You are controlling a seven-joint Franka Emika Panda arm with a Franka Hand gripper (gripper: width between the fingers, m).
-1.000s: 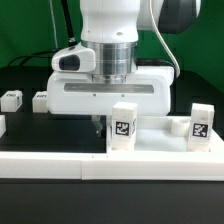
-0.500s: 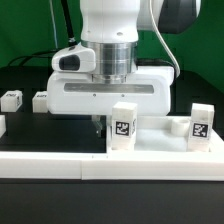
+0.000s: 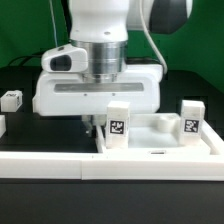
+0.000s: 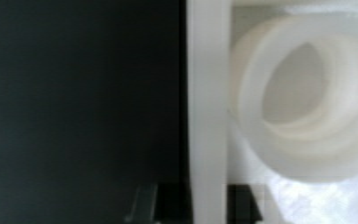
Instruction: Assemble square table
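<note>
The square table's white slab (image 3: 150, 143) lies at the exterior view's right. Two tagged white legs (image 3: 117, 123) (image 3: 190, 118) stand upright on it. My gripper (image 3: 95, 128) reaches down at the slab's left edge, mostly hidden by the big white hand. In the wrist view the slab's thin edge (image 4: 208, 100) runs between my dark fingers (image 4: 167, 203), with a round corner socket (image 4: 309, 90) just beside it. The gripper (image 4: 208, 203) is shut on that edge.
A loose white leg (image 3: 11, 99) lies at the back on the exterior view's left. Another white piece (image 3: 2, 125) shows only at the left edge. The long low white border wall (image 3: 45, 165) runs along the front. The table surface is black.
The hand and the slab with its two standing legs have shifted toward the exterior view's left. A small white piece behind the hand is now hidden. The grip stays shut.
</note>
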